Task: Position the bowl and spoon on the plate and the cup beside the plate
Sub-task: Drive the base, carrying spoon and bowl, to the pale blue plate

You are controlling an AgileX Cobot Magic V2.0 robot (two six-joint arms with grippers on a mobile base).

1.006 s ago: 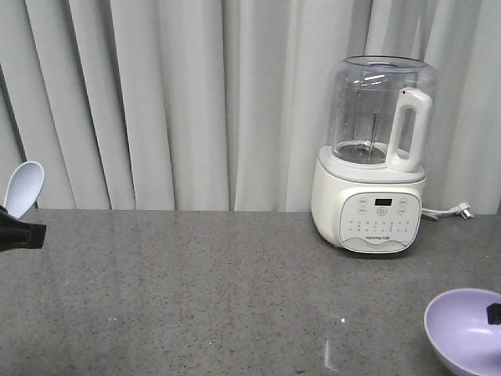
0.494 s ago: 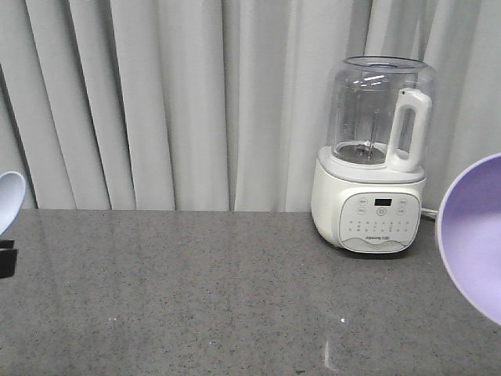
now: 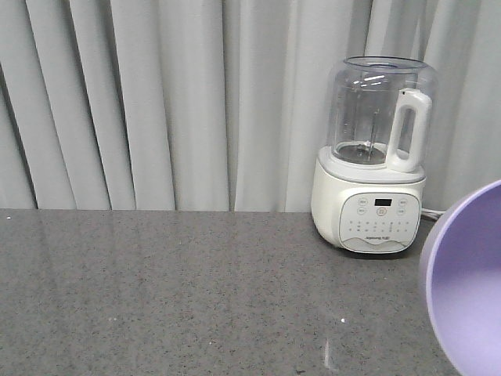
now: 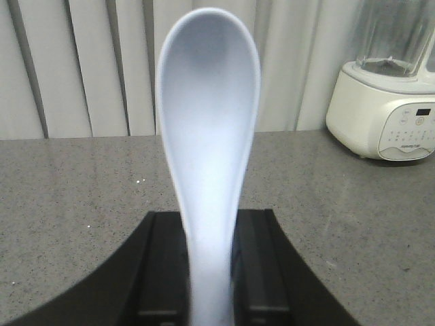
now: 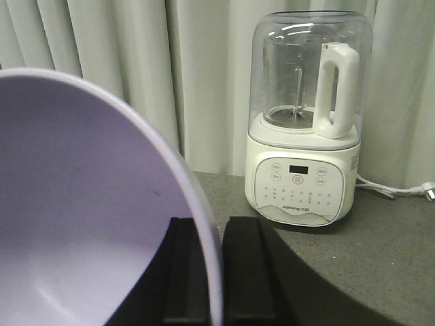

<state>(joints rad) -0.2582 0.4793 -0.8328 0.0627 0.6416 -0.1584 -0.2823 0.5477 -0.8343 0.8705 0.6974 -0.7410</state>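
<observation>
Both hands are loaded and up off the desk (image 3: 196,290). My left hand (image 4: 207,272) is clamped on the handle of the spoon (image 4: 207,136). The spoon's long axis runs straight out from between the fingers, with the scoop at the far end and its hollow facing the wrist camera. My right hand (image 5: 212,272) pinches the rim of the bowl (image 5: 81,204), one finger inside the wall and one outside. From the front, the bowl (image 3: 470,282) is tipped up on edge at the right border, mouth turned towards the camera rather than the ceiling.

Here's the catch: the plate and the cup are in none of my views. All I see ahead is bare grey desk, the blender (image 3: 376,157) at the back right and the curtain (image 3: 156,102). So I can't say which way the plate lies from either hand, or which arm is nearer. I reckon the bowl must be levelled before it goes down.

Compared with a second ago, the spoon and the black hand at the front view's left edge have slid out of it completely. The bowl sat low in the bottom right corner, mouth up, then; now it is higher, looms much larger and is tipped over.
</observation>
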